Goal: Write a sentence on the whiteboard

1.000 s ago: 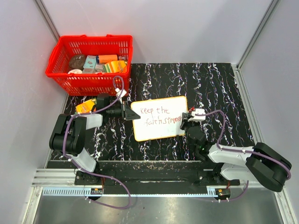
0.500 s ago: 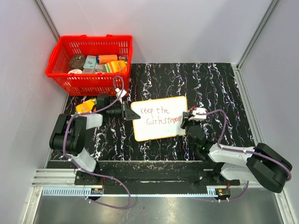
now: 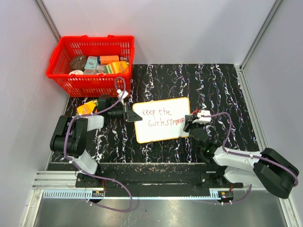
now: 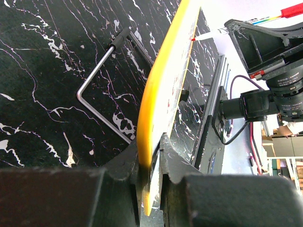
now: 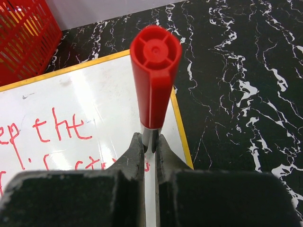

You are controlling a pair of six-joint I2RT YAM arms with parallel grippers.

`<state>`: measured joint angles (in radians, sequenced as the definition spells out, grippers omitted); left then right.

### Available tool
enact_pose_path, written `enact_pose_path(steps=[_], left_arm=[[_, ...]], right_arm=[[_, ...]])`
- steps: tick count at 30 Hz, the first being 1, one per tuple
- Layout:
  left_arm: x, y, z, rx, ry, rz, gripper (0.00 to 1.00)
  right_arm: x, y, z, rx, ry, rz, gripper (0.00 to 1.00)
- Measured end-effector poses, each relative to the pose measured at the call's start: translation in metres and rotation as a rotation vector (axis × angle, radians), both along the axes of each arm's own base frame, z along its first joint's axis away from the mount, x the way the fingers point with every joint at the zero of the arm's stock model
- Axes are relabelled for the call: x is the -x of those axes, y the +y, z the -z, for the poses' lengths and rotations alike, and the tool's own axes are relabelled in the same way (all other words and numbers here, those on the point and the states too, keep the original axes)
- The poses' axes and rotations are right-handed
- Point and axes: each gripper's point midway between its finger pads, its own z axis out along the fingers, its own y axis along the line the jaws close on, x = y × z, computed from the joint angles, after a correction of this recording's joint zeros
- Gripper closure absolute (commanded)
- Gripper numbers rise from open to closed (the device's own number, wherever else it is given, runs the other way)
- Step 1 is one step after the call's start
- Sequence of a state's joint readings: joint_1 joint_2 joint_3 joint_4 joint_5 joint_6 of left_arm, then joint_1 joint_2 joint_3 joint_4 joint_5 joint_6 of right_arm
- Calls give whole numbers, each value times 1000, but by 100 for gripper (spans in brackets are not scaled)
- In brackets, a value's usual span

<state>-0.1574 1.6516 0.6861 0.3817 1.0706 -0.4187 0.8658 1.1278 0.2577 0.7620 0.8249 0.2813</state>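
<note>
The whiteboard [image 3: 163, 130] lies mid-table, with an orange-yellow rim. The sentence [image 3: 161, 118] is in red marker in two lines, "keep the" over "faith strong". My left gripper [image 3: 134, 115] is shut on the board's left edge; in the left wrist view the yellow rim [image 4: 161, 90] runs between its jaws [image 4: 150, 156]. My right gripper [image 3: 191, 120] is shut on a red marker [image 5: 154, 80] at the board's right edge, near the end of the second line. The right wrist view shows the board [image 5: 104, 90] and part of the writing [image 5: 57, 127] under the gripper [image 5: 150, 142]. The marker tip [image 4: 201, 37] is at the board.
A red basket [image 3: 122, 51] with several items stands at the back left. A small orange-yellow object [image 3: 85, 108] lies by the left arm. A bent metal rod [image 4: 99, 85], the board's stand, is over the black marbled table behind the board. Grey walls close in both sides.
The right gripper with the marker has stayed at the end of the second line, and the right arm's elbow has dropped a little. The left arm and board have not moved.
</note>
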Motion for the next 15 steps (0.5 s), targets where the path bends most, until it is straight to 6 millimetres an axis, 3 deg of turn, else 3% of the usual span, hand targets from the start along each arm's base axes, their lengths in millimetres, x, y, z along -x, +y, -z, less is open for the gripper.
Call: enact_pose_path(steps=[15], left_arm=[[0,0,0,0,2,0,100]], right_arm=[[9,-1,10,-57,36,-18,100]])
